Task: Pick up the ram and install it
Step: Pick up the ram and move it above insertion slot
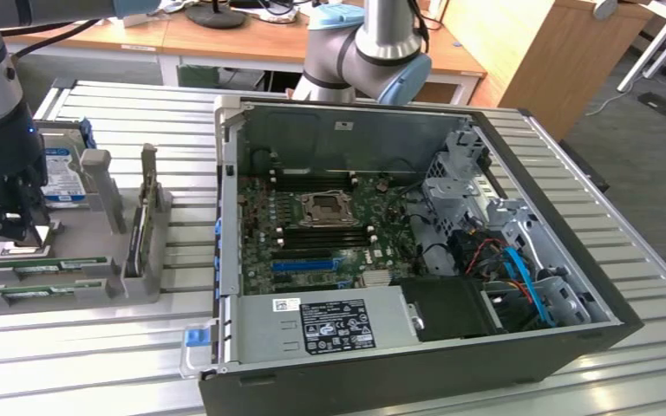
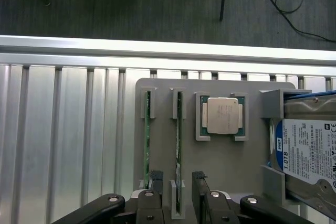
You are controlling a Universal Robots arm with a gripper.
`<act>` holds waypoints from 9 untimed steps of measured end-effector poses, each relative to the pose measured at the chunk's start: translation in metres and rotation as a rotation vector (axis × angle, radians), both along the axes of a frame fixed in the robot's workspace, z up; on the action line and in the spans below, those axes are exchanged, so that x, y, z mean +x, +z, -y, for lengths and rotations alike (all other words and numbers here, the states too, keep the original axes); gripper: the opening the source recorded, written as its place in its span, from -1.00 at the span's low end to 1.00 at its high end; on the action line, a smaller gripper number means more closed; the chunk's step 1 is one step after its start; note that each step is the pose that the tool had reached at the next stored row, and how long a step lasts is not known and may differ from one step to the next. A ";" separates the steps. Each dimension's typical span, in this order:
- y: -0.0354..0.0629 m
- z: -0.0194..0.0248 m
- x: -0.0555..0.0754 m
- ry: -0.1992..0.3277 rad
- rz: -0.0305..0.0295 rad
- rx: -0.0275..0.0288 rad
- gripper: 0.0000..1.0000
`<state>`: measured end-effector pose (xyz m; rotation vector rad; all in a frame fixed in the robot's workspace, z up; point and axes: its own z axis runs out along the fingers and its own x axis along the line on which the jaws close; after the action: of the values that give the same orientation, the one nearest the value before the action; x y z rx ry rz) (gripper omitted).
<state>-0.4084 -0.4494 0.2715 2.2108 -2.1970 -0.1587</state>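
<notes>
Gripper (image 2: 177,178), spread wide (nothing grasped), straddles the ram (image 2: 178,129) on edge in the grey holder (image 2: 220,161), at nine o'clock of the computer case (image 1: 345,130) in the exterior view.

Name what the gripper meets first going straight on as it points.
Likely the ram next to the processor, standing on edge in the grey holder; the open gripper straddles its line, though depth is unclear.

Thin green ram (image 2: 178,140) upright on edge in its grey holder slot
</notes>
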 end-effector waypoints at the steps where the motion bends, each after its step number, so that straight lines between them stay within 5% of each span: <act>1: 0.0000 0.0000 0.000 0.000 0.0000 0.0000 -0.29; 9: -0.0004 0.0000 0.000 0.000 0.0036 0.0002 -0.29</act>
<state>-0.4084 -0.4494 0.2712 2.2130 -2.1989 -0.1551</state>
